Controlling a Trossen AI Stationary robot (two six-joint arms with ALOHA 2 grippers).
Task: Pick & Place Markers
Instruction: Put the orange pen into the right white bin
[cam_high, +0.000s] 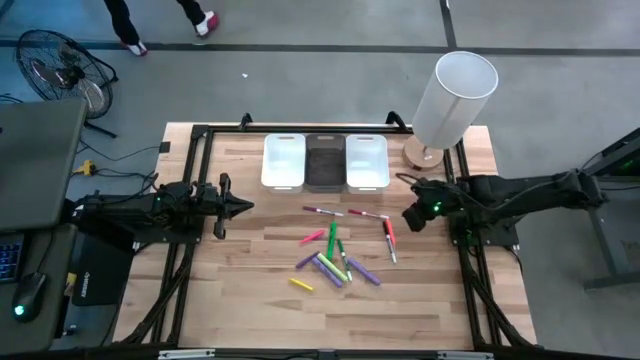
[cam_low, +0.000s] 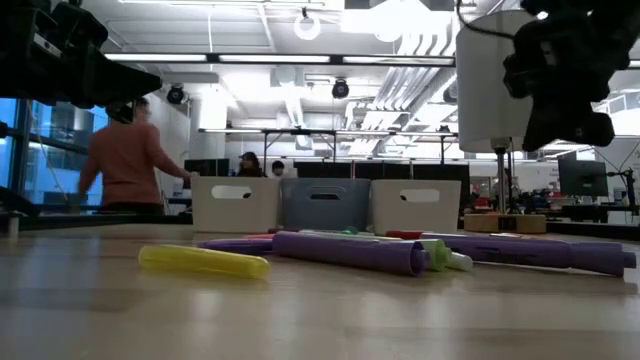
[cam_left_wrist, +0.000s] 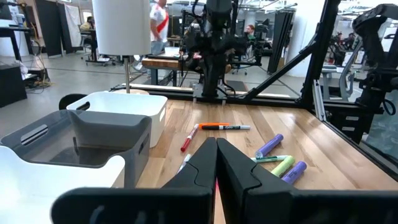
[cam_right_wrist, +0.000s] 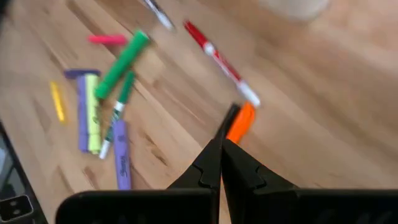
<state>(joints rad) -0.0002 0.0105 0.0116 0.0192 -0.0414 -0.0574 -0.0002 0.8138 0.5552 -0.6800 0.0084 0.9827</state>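
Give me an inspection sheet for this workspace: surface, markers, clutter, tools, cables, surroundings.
Surface: wooden table, bare around the pile.
Job's things: markers lie loose mid-table in pink, red, green, purple and yellow; none seen in the bins.
Clutter: two white bins flank a dark bin at the far edge; a white lamp stands at the far right corner.
Grippers: left tool shut, at the left side, holding nothing; right tool shut, beside the red markers.
Cables: some on the floor left of the table.
Surroundings: floor fan, people in the room behind.
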